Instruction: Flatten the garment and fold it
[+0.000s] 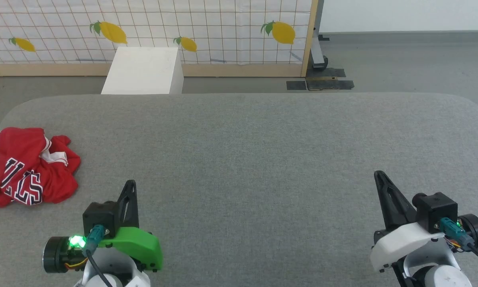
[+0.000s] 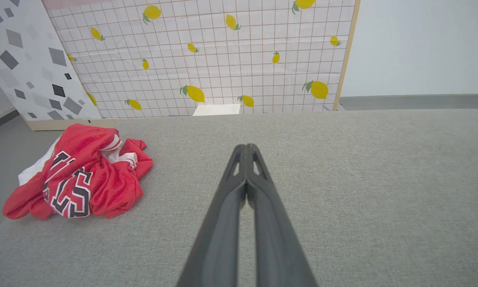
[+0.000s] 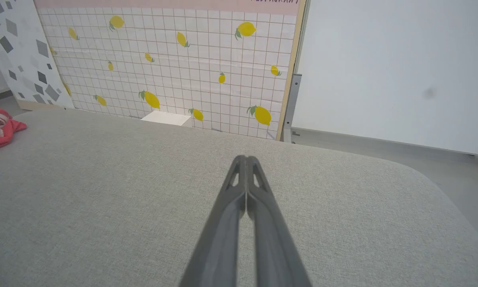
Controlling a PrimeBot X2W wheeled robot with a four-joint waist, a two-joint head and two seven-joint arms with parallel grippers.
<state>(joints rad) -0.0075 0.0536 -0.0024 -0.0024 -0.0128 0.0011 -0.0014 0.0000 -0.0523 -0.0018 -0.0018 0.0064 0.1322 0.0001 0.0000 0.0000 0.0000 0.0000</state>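
Note:
The garment [image 1: 26, 167] is a red shirt with black white-outlined lettering and white sleeve parts, lying crumpled in a heap at the far left edge of the grey table [image 1: 247, 159]. In the left wrist view the garment [image 2: 79, 175] sits left of the fingers, apart from them. A red corner of the garment [image 3: 0, 127] shows at the left edge of the right wrist view. My left gripper [image 1: 130, 184] is shut and empty, hovering to the right of the heap and nearer to me. Far off at the lower right, my right gripper [image 1: 378, 174] is shut with nothing in it.
A white box [image 1: 143, 71] stands on the floor behind the table's far edge. Behind it runs a lemon-patterned tiled panel [image 1: 151, 28] with a wooden frame. A dark stand base [image 1: 320, 77] sits on the floor at the back right.

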